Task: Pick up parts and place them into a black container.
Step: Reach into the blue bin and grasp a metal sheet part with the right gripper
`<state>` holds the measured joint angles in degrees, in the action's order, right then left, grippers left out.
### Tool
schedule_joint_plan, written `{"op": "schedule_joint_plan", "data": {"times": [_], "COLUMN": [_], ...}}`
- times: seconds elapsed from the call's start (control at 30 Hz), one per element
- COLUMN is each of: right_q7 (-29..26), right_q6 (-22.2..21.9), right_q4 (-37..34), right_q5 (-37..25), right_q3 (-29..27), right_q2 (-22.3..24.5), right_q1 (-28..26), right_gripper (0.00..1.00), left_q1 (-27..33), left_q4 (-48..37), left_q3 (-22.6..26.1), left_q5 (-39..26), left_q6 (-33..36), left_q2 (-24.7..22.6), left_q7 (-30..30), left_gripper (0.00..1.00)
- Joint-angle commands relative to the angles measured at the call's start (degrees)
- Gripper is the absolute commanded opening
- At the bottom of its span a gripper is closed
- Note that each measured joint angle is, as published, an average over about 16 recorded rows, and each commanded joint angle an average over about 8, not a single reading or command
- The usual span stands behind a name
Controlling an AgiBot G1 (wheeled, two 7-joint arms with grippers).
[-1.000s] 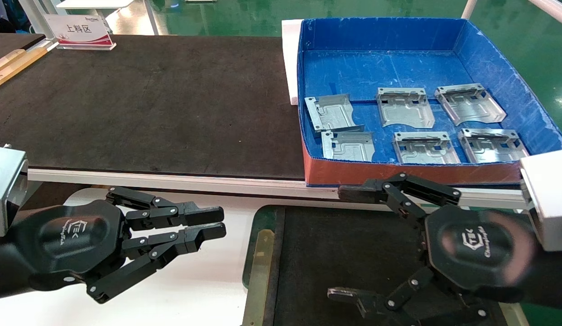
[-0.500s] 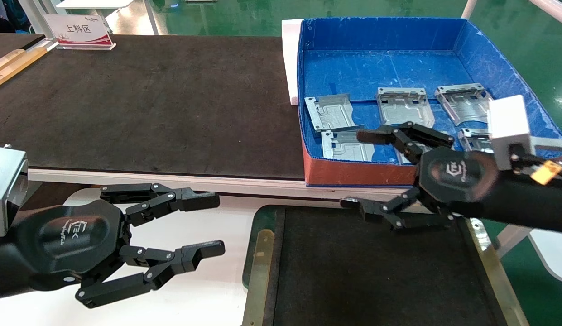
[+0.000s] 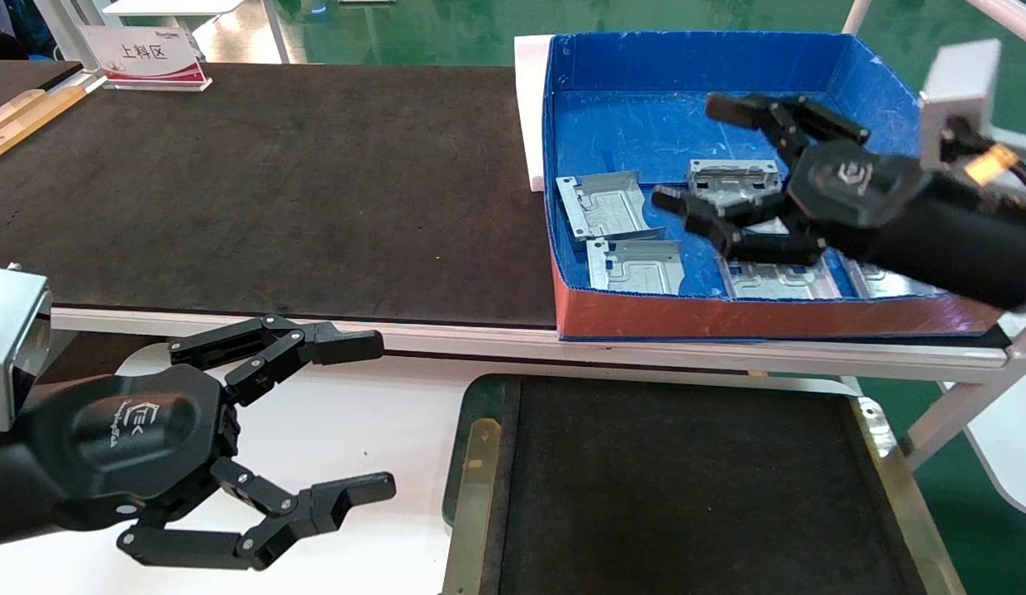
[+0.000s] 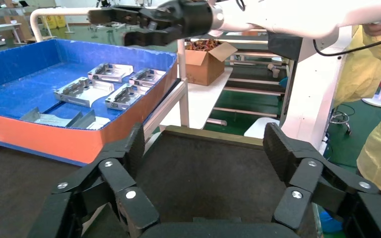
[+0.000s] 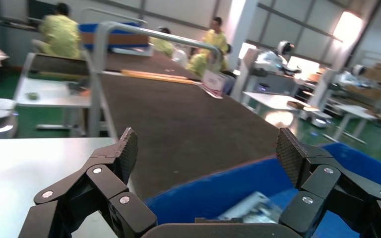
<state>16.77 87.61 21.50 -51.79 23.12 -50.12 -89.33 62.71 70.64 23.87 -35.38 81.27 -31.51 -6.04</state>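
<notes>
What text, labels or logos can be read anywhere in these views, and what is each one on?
"上料区": white and red sign card at the far left end of the long black mat; the small line above it is too small to read.
Logo with script wording on the left gripper's black palm housing: too small to read.
Emblem on the right gripper's black housing: no legible letters.

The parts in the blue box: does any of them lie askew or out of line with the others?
Yes. The far-left part is turned at an angle, and its near corner seems to lap over the part in front of it. The others that show lie roughly square in rows. The open right gripper above the blue box hides part of the middle ones.
</notes>
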Motion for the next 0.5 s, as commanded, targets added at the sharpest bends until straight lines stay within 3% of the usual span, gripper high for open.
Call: {"op": "schedule_joint_plan", "data": {"times": [0.03, 0.5], "right_q7": [0.98, 4.28], "right_q6": [-0.49, -13.35], "right_q4": [-3.01, -16.59], "right_q5": [-0.72, -6.91], "right_q3": [0.42, 3.63], "right_q2": [-0.76, -7.37], "right_q1": [-1.72, -10.41], "right_gripper": [1.0, 1.0], "left_q1": [0.0, 0.0], "left_q4": [0.0, 0.0], "left_q3": [0.0, 0.0], "left_q5": [0.0, 0.0], "left_q6": [0.0, 0.0], "left_q2": [0.0, 0.0], "left_q7": [0.0, 0.0], "left_gripper": [1.0, 1.0]}}
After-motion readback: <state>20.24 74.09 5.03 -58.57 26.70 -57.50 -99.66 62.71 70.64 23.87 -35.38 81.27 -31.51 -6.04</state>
